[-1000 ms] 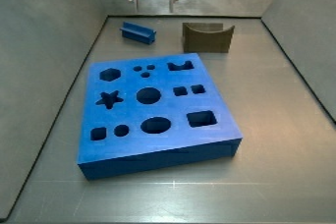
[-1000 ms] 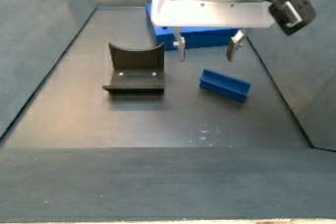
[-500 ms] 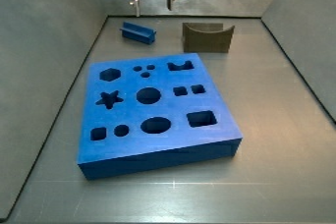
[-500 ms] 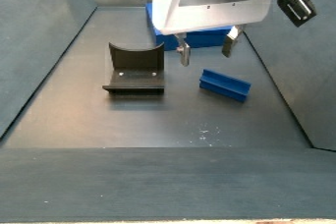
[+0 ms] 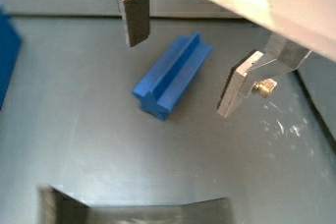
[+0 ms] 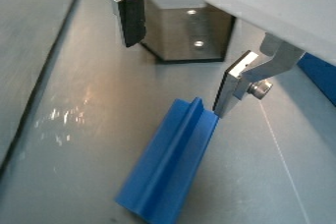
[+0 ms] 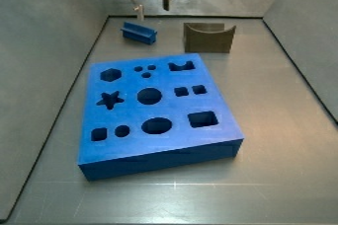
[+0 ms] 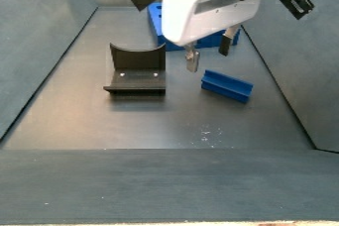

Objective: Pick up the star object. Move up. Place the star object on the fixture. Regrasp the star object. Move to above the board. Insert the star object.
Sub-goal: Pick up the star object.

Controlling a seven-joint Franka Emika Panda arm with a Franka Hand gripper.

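The star object (image 7: 138, 33) is a blue bar with a star-shaped cross-section. It lies flat on the floor at the back, and shows in the other side view (image 8: 227, 85) and in both wrist views (image 5: 174, 75) (image 6: 168, 164). My gripper (image 7: 149, 7) hangs above it, open and empty; in a side view (image 8: 208, 54) it is just behind the bar. The fingers (image 5: 136, 17) (image 6: 234, 85) stand wide apart on either side of the bar, clear of it. The blue board (image 7: 158, 111) with shaped holes lies in front. The dark fixture (image 7: 209, 37) stands beside the bar.
The fixture shows close by in a side view (image 8: 137, 69) and in both wrist views (image 6: 191, 33) (image 5: 132, 208). The board's edge (image 5: 7, 51) shows in a wrist view. Grey sloping walls (image 7: 79, 61) enclose the floor.
The gripper has turned about its vertical axis, so its fingers now straddle the bar. The bar, board and fixture have not moved.
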